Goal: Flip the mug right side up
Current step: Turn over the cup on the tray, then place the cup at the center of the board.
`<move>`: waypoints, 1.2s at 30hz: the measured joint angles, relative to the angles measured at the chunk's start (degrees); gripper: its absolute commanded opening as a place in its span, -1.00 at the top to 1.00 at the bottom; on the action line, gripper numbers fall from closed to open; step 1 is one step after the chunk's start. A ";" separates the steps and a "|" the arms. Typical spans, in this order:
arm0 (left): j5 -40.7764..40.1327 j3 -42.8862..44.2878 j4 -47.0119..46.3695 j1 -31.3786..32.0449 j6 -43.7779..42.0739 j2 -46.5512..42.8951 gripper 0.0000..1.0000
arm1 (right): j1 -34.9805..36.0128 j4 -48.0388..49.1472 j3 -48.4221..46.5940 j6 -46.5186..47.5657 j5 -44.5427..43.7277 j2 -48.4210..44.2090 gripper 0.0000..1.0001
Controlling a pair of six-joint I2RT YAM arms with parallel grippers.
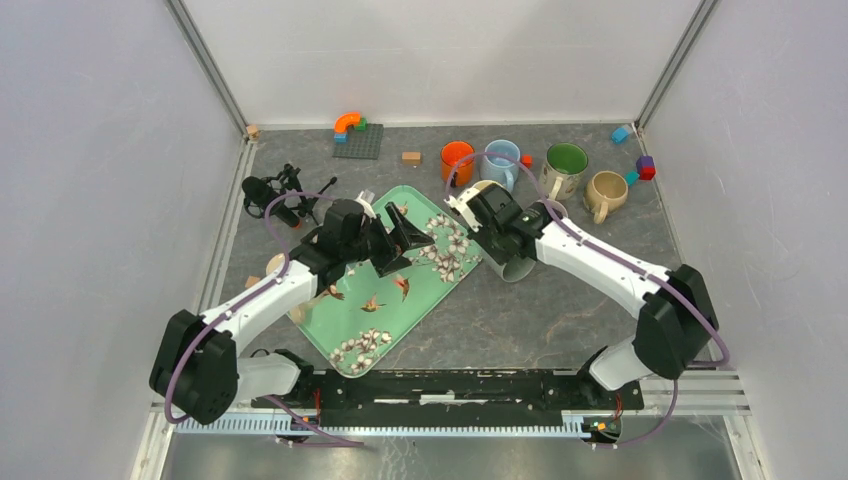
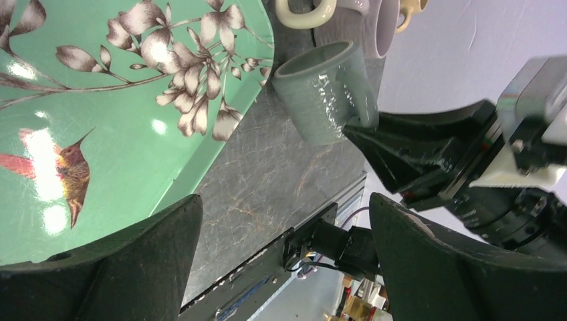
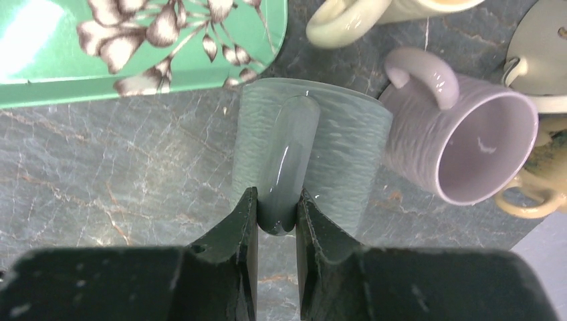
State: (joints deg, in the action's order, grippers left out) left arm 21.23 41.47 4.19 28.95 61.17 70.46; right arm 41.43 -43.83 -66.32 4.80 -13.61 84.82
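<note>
- Grey-green mug (image 3: 337, 140) is on its side on the stone-look table (image 3: 120, 174), just off the tray's 3 o'clock edge, handle (image 3: 289, 144) pointing up at the wrist camera.
- Right gripper (image 3: 276, 200) is on it: both fingers are pinched tight on the near end of that handle, one on each side, nothing loose about it.
- From the top view the mug's round end faces about 6 o'clock, toward the arm bases. Whether it rests on the table or hangs a touch above it, I can't say from these angles.
- Lilac mug (image 3: 468, 140) stands upright at the grey-green mug's 3 o'clock in the right wrist view, the two touching or very nearly so.
- Left gripper (image 1: 398, 245) hovers over the green flowered tray (image 1: 398, 312), jaws spread wide with nothing between them.
- Back of the table, around 12 o'clock from the gripped mug, stands a line-up of upright mugs: orange mug (image 1: 456, 160), blue mug (image 1: 501, 160), green-lined mug (image 1: 566, 168) and beige mug (image 1: 606, 193).
</note>
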 measured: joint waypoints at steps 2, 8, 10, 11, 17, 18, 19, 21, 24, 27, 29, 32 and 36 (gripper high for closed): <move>0.39 -0.26 -0.02 0.00 -0.02 -0.17 -0.99 | -0.66 -0.11 -1.95 0.48 0.70 1.88 1.00; 1.77 -0.63 -0.92 0.00 -0.02 -0.35 -0.99 | -1.31 -1.11 -4.59 1.42 2.49 4.04 1.00; 1.90 -1.66 -3.19 0.04 0.02 -0.35 -0.97 | -1.38 -1.14 -4.33 1.49 2.93 3.58 1.00; 1.92 -2.08 -3.85 0.09 0.04 -0.35 -0.96 | -1.40 -1.22 -4.02 1.46 3.56 3.02 1.00; 1.86 -3.56 -10.14 2.62 1.22 1.75 -0.66 | -1.40 -3.52 -0.66 -0.11 7.50 -2.45 1.00; 1.84 -3.63 -11.45 3.41 1.62 2.45 -0.60 | -1.36 -4.24 0.02 -0.55 7.89 -3.52 1.00; 1.86 -3.65 -12.76 4.15 1.99 3.30 -0.54 | -1.33 -5.16 0.79 -0.98 8.33 -4.68 1.00; 1.84 -3.65 -15.39 5.60 3.06 5.35 -0.46 | -1.31 -6.88 2.32 -2.08 9.09 -7.10 1.00; 1.79 -3.65 -18.51 7.65 4.87 8.28 -0.43 | -1.31 -8.87 3.91 -3.56 9.31 -9.53 1.00; 1.64 -3.65 -20.06 9.68 5.79 10.08 -0.40 | -1.31 -10.69 4.70 -5.35 9.33 -11.02 1.00; 1.57 -3.65 -21.11 10.73 6.12 10.40 -0.39 | -1.31 -11.80 4.98 -6.29 9.27 -11.65 1.00; 1.57 -3.65 -22.34 11.47 6.60 10.45 -0.39 | -1.29 -12.68 4.90 -7.15 9.05 -11.47 1.00; 1.55 -3.65 -22.08 11.54 6.67 10.32 -0.39 | -1.29 -12.98 4.42 -8.13 8.68 -10.95 1.00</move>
State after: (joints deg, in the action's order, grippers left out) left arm 22.79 37.82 -17.89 40.49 67.83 80.77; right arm 40.14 -56.82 -61.91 -3.33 -4.93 73.87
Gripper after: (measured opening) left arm 0.698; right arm 0.245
